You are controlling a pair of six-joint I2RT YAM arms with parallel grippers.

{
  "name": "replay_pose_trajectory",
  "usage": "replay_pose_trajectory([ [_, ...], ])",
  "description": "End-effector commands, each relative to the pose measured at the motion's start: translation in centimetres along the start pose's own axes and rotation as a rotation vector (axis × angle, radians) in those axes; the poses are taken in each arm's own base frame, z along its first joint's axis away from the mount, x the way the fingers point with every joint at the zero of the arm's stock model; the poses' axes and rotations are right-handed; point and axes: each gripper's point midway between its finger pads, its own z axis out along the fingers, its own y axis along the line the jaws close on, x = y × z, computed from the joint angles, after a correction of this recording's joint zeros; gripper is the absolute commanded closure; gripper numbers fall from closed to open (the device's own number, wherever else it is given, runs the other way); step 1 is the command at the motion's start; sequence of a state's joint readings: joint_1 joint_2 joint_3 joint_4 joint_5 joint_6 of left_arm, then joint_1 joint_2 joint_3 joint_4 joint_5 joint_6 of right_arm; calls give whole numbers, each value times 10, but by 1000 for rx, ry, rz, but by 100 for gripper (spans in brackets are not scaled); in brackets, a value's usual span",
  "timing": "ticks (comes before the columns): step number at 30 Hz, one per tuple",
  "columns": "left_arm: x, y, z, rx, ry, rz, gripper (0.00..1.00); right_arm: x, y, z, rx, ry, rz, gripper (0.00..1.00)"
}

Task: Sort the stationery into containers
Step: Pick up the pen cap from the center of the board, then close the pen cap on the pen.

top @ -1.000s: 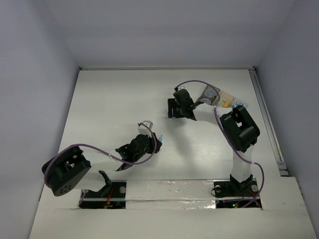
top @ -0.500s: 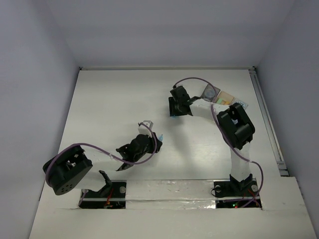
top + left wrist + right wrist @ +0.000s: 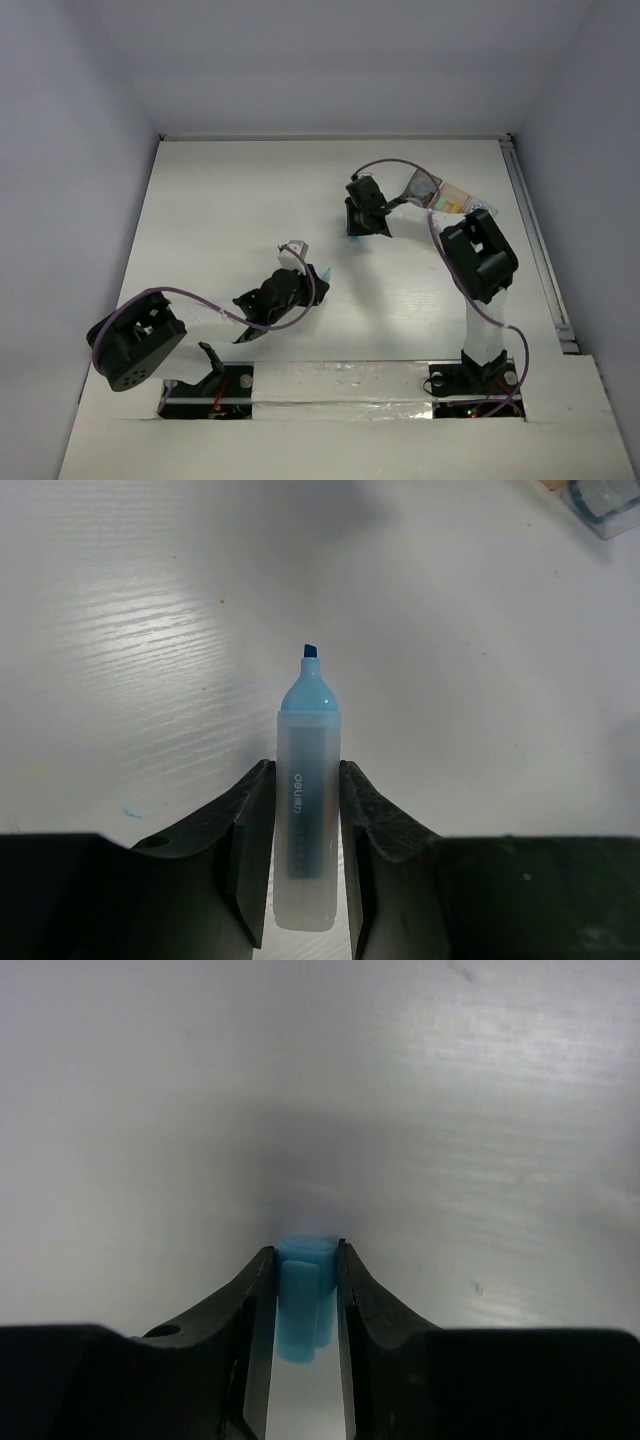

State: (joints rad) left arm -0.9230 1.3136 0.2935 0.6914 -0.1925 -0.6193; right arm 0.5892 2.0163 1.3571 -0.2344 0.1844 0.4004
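Observation:
My left gripper (image 3: 303, 780) is shut on a light-blue highlighter (image 3: 308, 740). The uncapped chisel tip points away from me, above the white table. In the top view this gripper (image 3: 312, 276) sits mid-table with the tip (image 3: 325, 272) sticking out to the right. My right gripper (image 3: 303, 1258) is shut on a small blue cap (image 3: 300, 1305), close over the table. In the top view it (image 3: 356, 232) is left of the containers. The joined bins stand at the back right: dark grey (image 3: 422, 187), tan-orange (image 3: 455, 198), clear (image 3: 482, 209). What lies inside them is too small to tell.
A corner of one bin shows at the top right of the left wrist view (image 3: 603, 502). A metal rail (image 3: 535, 250) runs along the table's right edge. White walls close in the back and both sides.
My right gripper, open before, has closed on the blue cap, staying left of the bins. My left gripper with the highlighter has barely moved.

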Motion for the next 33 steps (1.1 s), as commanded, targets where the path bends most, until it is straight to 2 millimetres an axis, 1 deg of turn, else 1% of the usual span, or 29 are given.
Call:
replay_pose_trajectory([
  [1,-19,-24,-3,106,-61,-38,100,-18,12,-36,-116,-104,46,95],
  [2,-22,-27,-4,116,-68,-42,100,-26,16,-46,-144,-140,56,96],
  [3,-28,-35,-6,141,-80,-48,100,-30,20,-57,-180,-165,67,97],
  [4,-31,-39,-7,156,-85,-52,100,-30,21,-65,-205,-191,70,98],
  [5,-34,-43,-8,172,-92,-57,100,-51,28,-90,-258,-269,86,98],
  [6,-40,-52,-11,210,-104,-65,100,-55,35,-104,-311,-288,99,99],
  [7,-45,-54,-11,224,-113,-74,100,-64,40,-117,-354,-335,110,99],
  [8,-48,-60,-13,247,-117,-86,100,-68,40,-139,-390,-379,124,100],
  [9,-57,-68,-18,295,-136,-100,100,-66,50,-153,-469,-383,140,100],
  [10,-60,-75,-21,328,-142,-109,100,-76,57,-171,-534,-441,157,100],
  [11,-69,-73,-22,333,-169,-130,100,-78,60,-184,-579,-468,173,100],
  [12,-74,-88,-32,417,-175,-152,100,-73,60,-201,-629,-482,219,100],
  [13,-81,-90,-35,447,-197,-170,100,-79,68,-217,-705,-528,226,100],
  [14,-88,-94,-41,484,-217,-186,100,-80,71,-228,-752,-548,241,100],
  [15,-99,-102,-51,553,-250,-208,100,-72,73,-239,-808,-542,266,100],
  [16,-105,-106,-56,583,-265,-216,100,-77,75,-252,-853,-585,272,100],
  [17,-108,-111,-61,616,-276,-220,100,-77,76,-259,-878,-596,276,100],
  [18,-117,-117,-69,660,-298,-227,100,-74,75,-267,-903,-602,288,100],
  [19,-119,-120,-73,680,-304,-229,100,-77,76,-277,-934,-633,289,100],
  [20,-127,-123,-81,710,-331,-229,100,-73,77,-282,-963,-630,295,100],
  [22,-132,-129,-89,748,-342,-241,100,-76,79,-302,-1027,-679,298,100],
  [24,-138,-136,-101,801,-366,-244,100,-75,81,-311,-1075,-685,308,100],
  [25,-142,-136,-104,811,-379,-249,100,-77,81,-318,-1101,-709,307,100],
  [27,-147,-141,-113,851,-393,-258,100,-74,83,-319,-1123,-700,316,100],
  [33,-149,-143,-117,866,-395,-266,100,-72,85,-326,-1166,-701,320,100],
])
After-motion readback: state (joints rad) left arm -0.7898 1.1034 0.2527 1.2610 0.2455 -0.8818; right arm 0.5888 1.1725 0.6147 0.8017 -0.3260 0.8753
